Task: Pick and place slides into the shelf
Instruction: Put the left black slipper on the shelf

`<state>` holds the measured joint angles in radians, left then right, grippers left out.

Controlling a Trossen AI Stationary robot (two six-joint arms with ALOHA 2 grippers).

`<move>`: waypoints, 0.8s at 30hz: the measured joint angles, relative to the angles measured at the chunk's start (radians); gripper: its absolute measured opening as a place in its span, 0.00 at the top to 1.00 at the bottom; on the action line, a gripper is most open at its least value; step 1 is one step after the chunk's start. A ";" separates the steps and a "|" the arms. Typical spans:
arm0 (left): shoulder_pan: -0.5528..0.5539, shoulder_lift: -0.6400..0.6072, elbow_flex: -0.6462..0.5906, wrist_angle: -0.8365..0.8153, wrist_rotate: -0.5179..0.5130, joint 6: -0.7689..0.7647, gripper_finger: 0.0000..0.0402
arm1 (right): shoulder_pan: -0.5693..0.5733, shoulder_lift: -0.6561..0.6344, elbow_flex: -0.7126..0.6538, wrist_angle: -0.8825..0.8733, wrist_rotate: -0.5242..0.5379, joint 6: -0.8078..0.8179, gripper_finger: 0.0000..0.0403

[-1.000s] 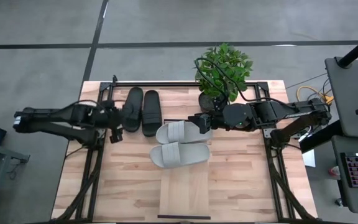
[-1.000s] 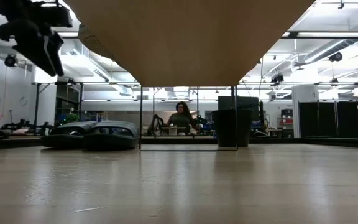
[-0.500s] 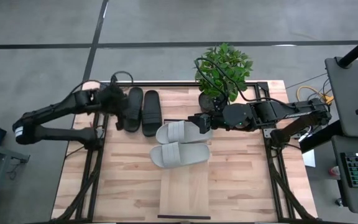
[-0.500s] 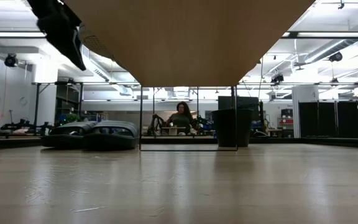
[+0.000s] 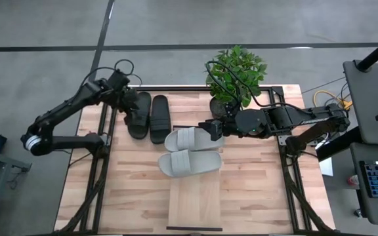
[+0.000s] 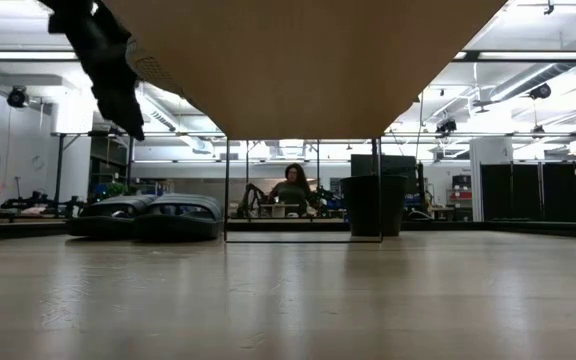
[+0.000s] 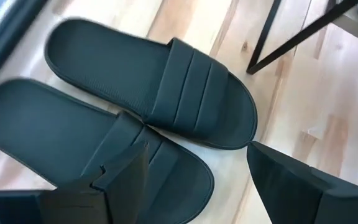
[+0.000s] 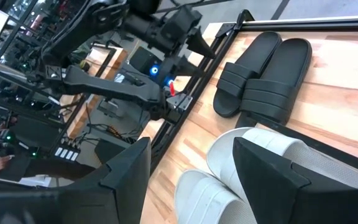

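The black slides lie side by side, soles down, at the table's far left; the left wrist view shows them close below. My left gripper hovers open above the left black slide, and shows high up in the low view. The grey slides lie flat on the shelf, at the table's middle. My right gripper is open at the right end of the farther grey slide. The shelf, a pale plank panel, sits at the near edge. My right gripper has its open fingers over the farther grey slide's right end, coming level from the table's right. I cannot tell whether a finger touches the slide. The slide lies flat on the shelf.
A potted plant stands at the far edge, right behind my right arm. Black frame bars run along both sides of the table. Bare tabletop flanks the shelf. A person sits in the room beyond.
My left gripper has swung from beside the table's left edge toward the far edge and to the right, ending over the black slides. The slides and my right arm have stayed where they were.
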<state>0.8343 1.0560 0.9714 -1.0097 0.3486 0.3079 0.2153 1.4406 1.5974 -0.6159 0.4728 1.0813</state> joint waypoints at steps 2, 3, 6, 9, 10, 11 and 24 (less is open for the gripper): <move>0.047 0.040 0.000 -0.008 0.057 0.021 0.36 | 0.000 0.000 0.000 0.000 0.000 0.000 0.46; 0.069 0.060 0.000 -0.016 0.081 0.032 0.36 | 0.000 0.000 0.000 0.000 0.000 0.000 0.46; 0.125 0.124 0.001 -0.044 0.130 0.048 0.36 | 0.002 0.000 0.000 0.000 -0.001 0.000 0.46; 0.165 0.180 0.001 -0.069 0.176 0.070 0.36 | 0.003 0.000 0.000 0.000 -0.003 0.000 0.46; 0.175 0.195 0.001 -0.071 0.178 0.074 0.36 | 0.003 0.000 0.000 0.000 -0.004 0.000 0.46; 0.182 0.209 0.001 -0.072 0.180 0.078 0.36 | 0.005 0.000 0.000 0.000 -0.004 0.000 0.46; 0.259 0.347 0.028 -0.100 0.231 0.098 0.36 | 0.009 0.000 0.000 0.000 -0.003 0.000 0.46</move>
<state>1.0935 1.4025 0.9998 -1.1094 0.5799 0.4064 0.2245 1.4406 1.5974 -0.6159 0.4698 1.0817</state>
